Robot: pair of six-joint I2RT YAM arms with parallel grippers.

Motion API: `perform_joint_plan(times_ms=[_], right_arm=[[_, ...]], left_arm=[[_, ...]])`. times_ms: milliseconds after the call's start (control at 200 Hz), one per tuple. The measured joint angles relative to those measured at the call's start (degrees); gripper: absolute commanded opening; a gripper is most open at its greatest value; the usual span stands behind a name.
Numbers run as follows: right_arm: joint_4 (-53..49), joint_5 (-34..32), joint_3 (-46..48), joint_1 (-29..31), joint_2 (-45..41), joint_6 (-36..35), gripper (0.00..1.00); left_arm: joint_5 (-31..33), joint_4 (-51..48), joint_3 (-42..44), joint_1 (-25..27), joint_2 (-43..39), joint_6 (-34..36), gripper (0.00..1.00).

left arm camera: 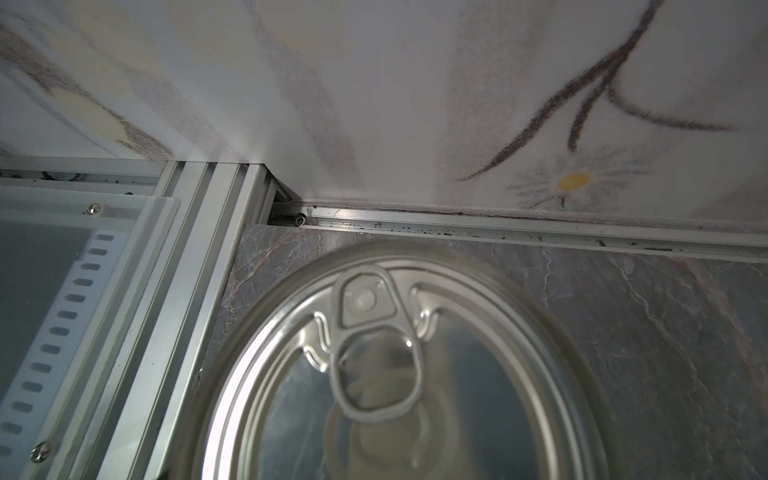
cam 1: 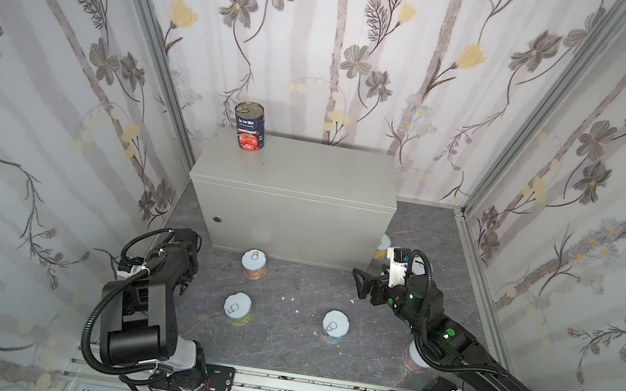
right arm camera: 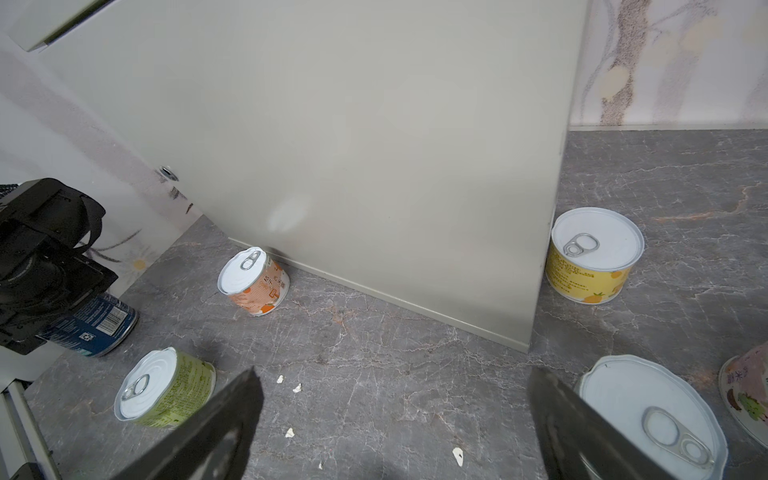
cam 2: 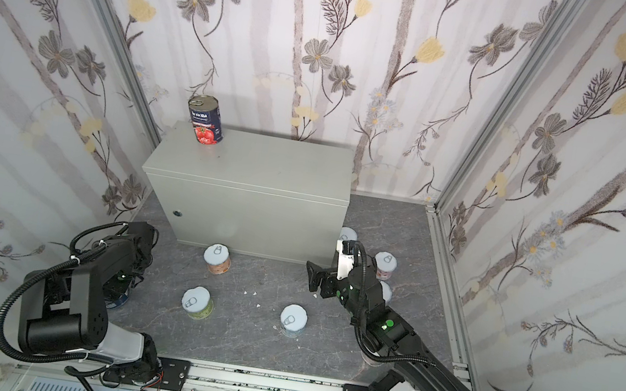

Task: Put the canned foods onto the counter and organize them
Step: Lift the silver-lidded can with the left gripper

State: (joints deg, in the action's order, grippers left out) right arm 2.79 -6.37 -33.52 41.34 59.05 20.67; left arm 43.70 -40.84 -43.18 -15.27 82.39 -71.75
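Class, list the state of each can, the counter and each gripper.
Counter: shut.
Tomato can: upright on counter top.
Blue-label can: upright on floor.
Left gripper: over blue-label can, grip unclear.
Orange-label can: upright on floor.
Green-label can: upright on floor.
Yellow-label can: upright on floor.
Right gripper: open, empty.

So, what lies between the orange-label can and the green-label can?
Nothing; both top views show bare floor between the orange-label can and green-label can.

Short tins (right arm camera: 253, 282) nr counter (right arm camera: 374, 124)
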Motion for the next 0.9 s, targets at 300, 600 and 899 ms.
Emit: perform_joint_plan(times_ms=[300, 600, 899], right_arm=[[0.63, 0.02, 0.87, 0.00, 0.00, -0.17, 1.00], [1.62, 0.02, 1.55, -0.11, 0.81, -0.17, 1.00], [2.75, 0.02, 1.95, -0.15, 1.40, -0.15, 1.00]], left_arm=[[1.51, -0.96, -0.90, -0.85, 1.42, 1.07, 1.00], [1.77, -1.33, -2.23, -2.40, 3.02, 1.29, 1.00], [1.90, -1.31, -2.89, -3.76, 3.52, 1.51, 0.86]])
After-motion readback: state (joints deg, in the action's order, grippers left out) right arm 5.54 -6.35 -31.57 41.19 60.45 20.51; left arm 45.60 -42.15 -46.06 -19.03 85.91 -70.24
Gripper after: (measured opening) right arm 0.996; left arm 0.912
